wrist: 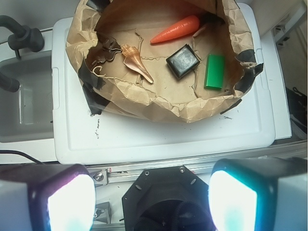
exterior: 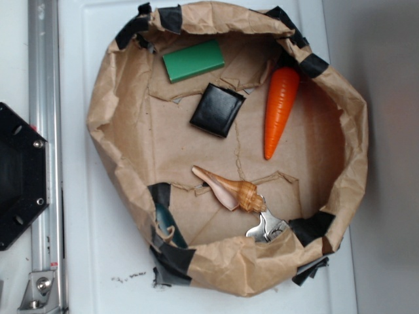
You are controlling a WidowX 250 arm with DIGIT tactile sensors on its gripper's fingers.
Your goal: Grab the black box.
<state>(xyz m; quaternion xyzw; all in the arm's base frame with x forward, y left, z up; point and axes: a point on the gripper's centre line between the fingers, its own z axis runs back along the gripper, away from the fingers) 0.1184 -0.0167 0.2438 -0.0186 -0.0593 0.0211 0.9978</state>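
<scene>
The black box (exterior: 218, 109) lies flat on the brown paper inside a paper-lined basket (exterior: 118, 124), just below a green block (exterior: 193, 60). In the wrist view the black box (wrist: 183, 61) sits far ahead, left of the green block (wrist: 214, 71). My gripper (wrist: 151, 202) is open, its two glowing pads (wrist: 72, 204) wide apart at the bottom of the wrist view, with nothing between them. It hangs over the black hexagonal base plate (wrist: 161, 192), well short of the basket. The gripper does not show in the exterior view.
An orange carrot (exterior: 280, 110), a tan seashell (exterior: 229, 188) and a metal clip (exterior: 265, 226) also lie in the basket. The basket stands on a white board (wrist: 159, 139). A metal rail (exterior: 42, 150) and the black hexagonal plate (exterior: 19, 176) are at the left.
</scene>
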